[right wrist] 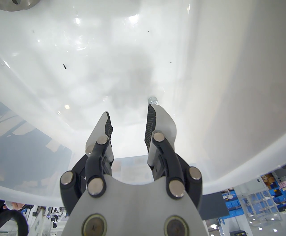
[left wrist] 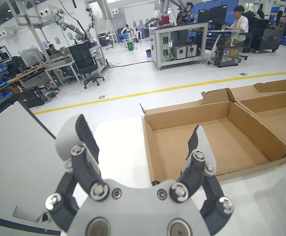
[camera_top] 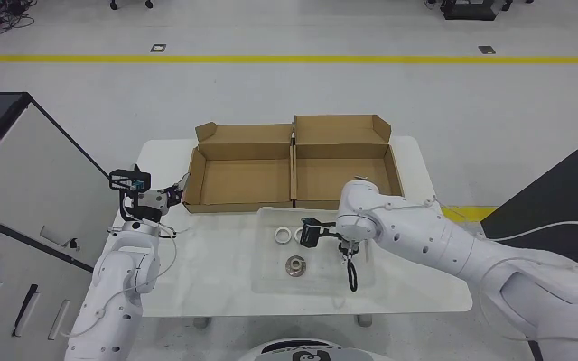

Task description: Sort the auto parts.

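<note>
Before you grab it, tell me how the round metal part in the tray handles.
The round metal part looks solid, so probably stiff and heavy for its size. Lying flat on the glossy tray, it would likely slide, not roll.

- Premises: an open-plan robotics laboratory or industrial test hall.
- Floor: pale, glossy, seamless finish. A yellow line (camera_top: pixel 289 59) is painted across it beyond the far side of the table, and a metal floor socket (camera_top: pixel 158 47) sits flush near it.
- Beyond that line: jointed robot arms (left wrist: pixel 67 24) mounted on an aluminium frame, and a white humanoid robot (left wrist: pixel 127 30) standing farther back.
- Also far: an equipment rack (left wrist: pixel 178 48) of aluminium profile housing control units, with monitors (left wrist: pixel 213 13) on desks beside it.
- Furniture: a black office chair (left wrist: pixel 88 64) at a desk.
- Storage: blue storage bins (right wrist: pixel 232 204) on shelving.
- Work station: a white table (camera_top: pixel 217 271) bearing two open cardboard boxes (camera_top: pixel 239 167) side by side at its far side.
</note>
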`<state>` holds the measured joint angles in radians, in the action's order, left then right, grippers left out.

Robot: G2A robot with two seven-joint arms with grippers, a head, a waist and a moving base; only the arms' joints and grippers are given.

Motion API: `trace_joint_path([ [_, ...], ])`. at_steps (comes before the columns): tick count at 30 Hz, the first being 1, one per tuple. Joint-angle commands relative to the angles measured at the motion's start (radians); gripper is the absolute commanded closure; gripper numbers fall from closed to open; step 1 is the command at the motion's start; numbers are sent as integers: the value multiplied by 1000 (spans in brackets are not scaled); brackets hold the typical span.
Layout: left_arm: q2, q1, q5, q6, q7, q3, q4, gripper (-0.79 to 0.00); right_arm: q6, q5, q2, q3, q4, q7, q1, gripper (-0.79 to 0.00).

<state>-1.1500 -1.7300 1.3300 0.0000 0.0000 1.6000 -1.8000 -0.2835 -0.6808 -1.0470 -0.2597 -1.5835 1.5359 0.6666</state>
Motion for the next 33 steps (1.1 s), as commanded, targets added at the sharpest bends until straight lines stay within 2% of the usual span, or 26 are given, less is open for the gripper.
trace_joint_path([
  [1,0,0,0,0,0,0,0,-785,-1,1,-1,-1,1,0,0,-357],
  [11,0,0,0,0,0,0,0,-785,-3,1,-8,-4,9,-2,4,-336],
  [17,0,0,0,0,0,0,0,-785,-7,-13,-10,-13,6,-16,8,-391],
  [20,0,0,0,0,0,0,0,-785,-8,-20,-11,-19,3,-23,12,-468],
  [23,0,0,0,0,0,0,0,-785,-7,-29,-11,-25,-1,-25,16,-489],
  [33,0,0,0,0,0,0,0,-785,-15,-44,-14,-39,-4,-27,30,-443],
])
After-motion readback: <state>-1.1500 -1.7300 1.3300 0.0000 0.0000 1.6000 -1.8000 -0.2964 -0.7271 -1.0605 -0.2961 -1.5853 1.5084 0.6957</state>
